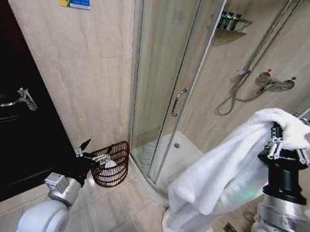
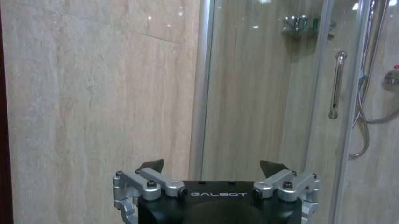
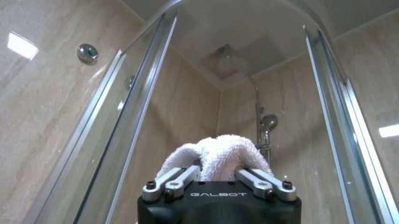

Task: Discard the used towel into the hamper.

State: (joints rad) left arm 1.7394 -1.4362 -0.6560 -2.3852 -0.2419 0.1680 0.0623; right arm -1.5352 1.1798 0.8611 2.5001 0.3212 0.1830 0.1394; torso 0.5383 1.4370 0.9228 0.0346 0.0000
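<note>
The right gripper (image 1: 284,134), raised high and clamped on the white towel (image 1: 225,176) hanging long beneath it, stands well apart from the hamper (image 1: 112,163), which sits low to its left below the idle, spread left gripper (image 1: 92,152).

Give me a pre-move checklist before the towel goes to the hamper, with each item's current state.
1. Right gripper clamped on the towel: ok, a fold bulges between its jaws.
2. Towel clear of the floor: cannot tell, its tail hangs very low.
3. Hamper upright, mouth open: ok, standing by the shower door.
4. Hamper has room: cannot tell, something pale lies inside.
5. Left gripper clear of the hamper: ok, it is held well above it, jaws open.
</note>
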